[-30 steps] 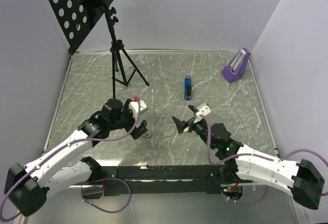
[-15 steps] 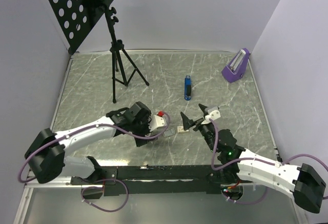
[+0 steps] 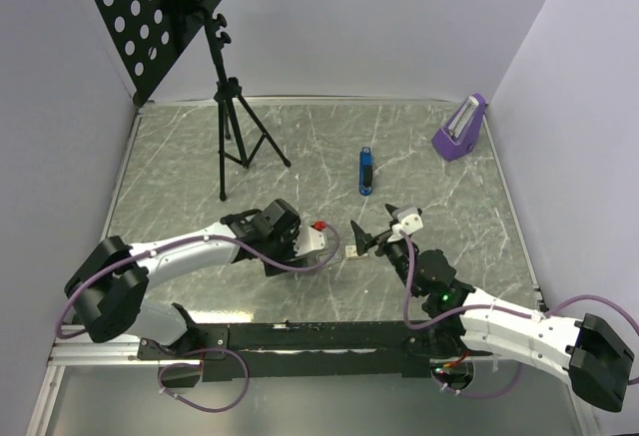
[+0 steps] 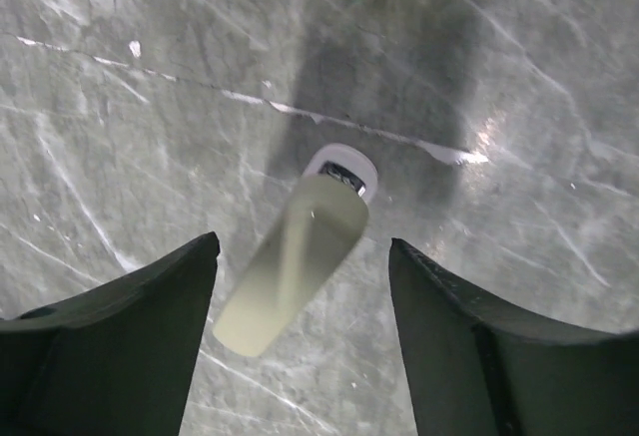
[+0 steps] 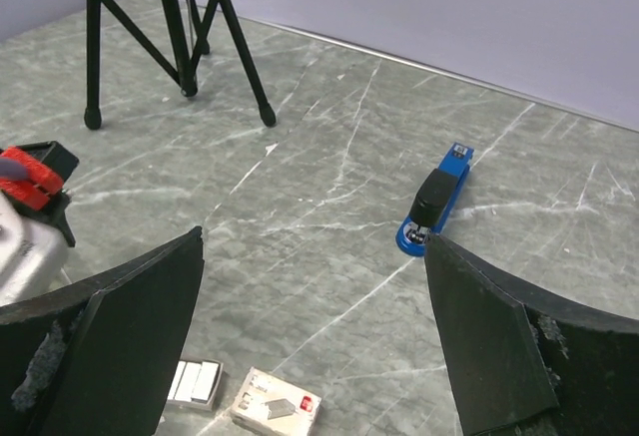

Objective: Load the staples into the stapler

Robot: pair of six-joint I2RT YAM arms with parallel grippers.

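The staples box (image 5: 278, 406) lies flat on the grey marbled surface (image 3: 180, 177), near its front middle, right between the two arms. Just beside it, on the side of the left arm, sits the grey tray (image 5: 195, 381), a low, ridged little piece; I cannot tell whether the two touch. The right hand (image 5: 315, 246) is held level, well above the surface and to the right of them, with its fingers spread wide and nothing between them, and both box and tray show low in the gap, apart from either finger. The left hand (image 4: 302, 256) comes in from the other side, pointing down at the surface with its fingers apart. A pale oblong piece (image 4: 290, 276), blurred and with a white rounded end, sits in the gap without touching either finger, and I cannot make out what it is. A grey, tray-like edge shows just beyond that hand's fingertips. The box is a small, pale cardboard rectangle with reddish print on its top face, much smaller than either hand. The blue stapler (image 5: 436, 200) lies closed farther back on the surface, well apart from the box and both hands, and a black music stand (image 3: 160, 7) rises at the back left.
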